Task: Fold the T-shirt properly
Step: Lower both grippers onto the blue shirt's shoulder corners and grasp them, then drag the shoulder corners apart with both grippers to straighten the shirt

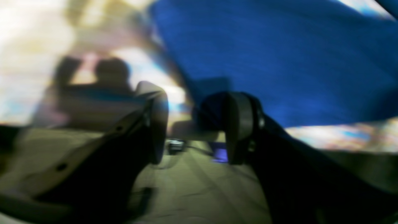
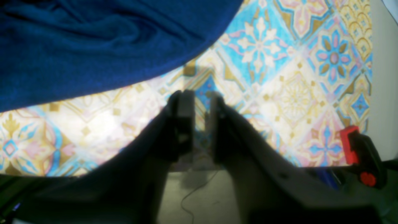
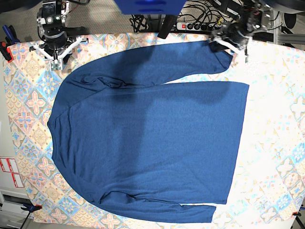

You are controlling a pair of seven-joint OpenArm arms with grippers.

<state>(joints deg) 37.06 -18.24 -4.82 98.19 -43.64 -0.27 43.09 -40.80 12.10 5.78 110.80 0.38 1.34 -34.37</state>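
From the base view we find the T-shirt (image 3: pixel 147 138) spread flat on the tablecloth (image 3: pixel 276 119); wrist views alone show the left gripper (image 1: pixel 194 124) spread, empty, and the right gripper (image 2: pixel 199 124) narrowly parted, empty.

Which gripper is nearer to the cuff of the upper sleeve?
Left. The left gripper is at the sleeve cuff, at the table's far edge; the right gripper hovers beyond the shoulder, over the tablecloth.
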